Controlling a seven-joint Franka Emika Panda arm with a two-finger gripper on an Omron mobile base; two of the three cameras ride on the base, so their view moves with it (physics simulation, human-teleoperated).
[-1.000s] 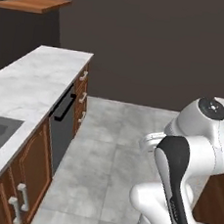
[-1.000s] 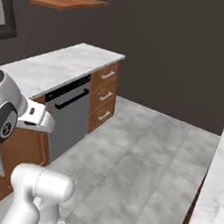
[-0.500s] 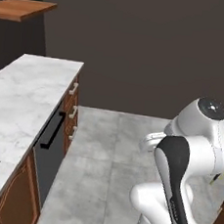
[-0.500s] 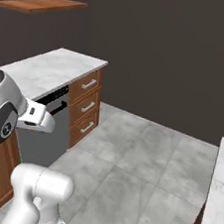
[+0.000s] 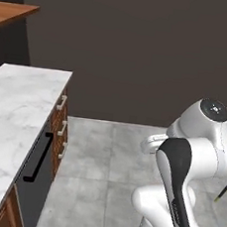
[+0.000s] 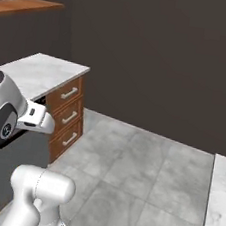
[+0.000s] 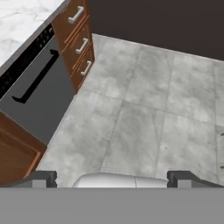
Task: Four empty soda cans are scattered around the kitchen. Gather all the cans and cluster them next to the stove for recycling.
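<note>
The soda cans and the stove are out of view. In the hand view my gripper (image 7: pixel 113 178) is open with nothing between its two dark fingertips (image 7: pixel 43 177), and it looks down at the grey tiled floor (image 7: pixel 144 100). My arm is folded close above the base, its white elbow (image 5: pixel 210 116) high at the right of the left base view.
A white marble counter (image 5: pixel 16 104) on reddish-brown cabinets runs along the left. It holds a dark appliance front with a black handle (image 7: pixel 37 83) and three drawers (image 6: pixel 66 116). A wooden shelf (image 6: pixel 28 7) hangs above. Another marble counter edge (image 6: pixel 219 199) is at the right. Open floor lies between.
The whole picture has swung as the base turned: the counter slides left and the dark wall comes to fill the background. The gripper stays open and the arm keeps its pose.
</note>
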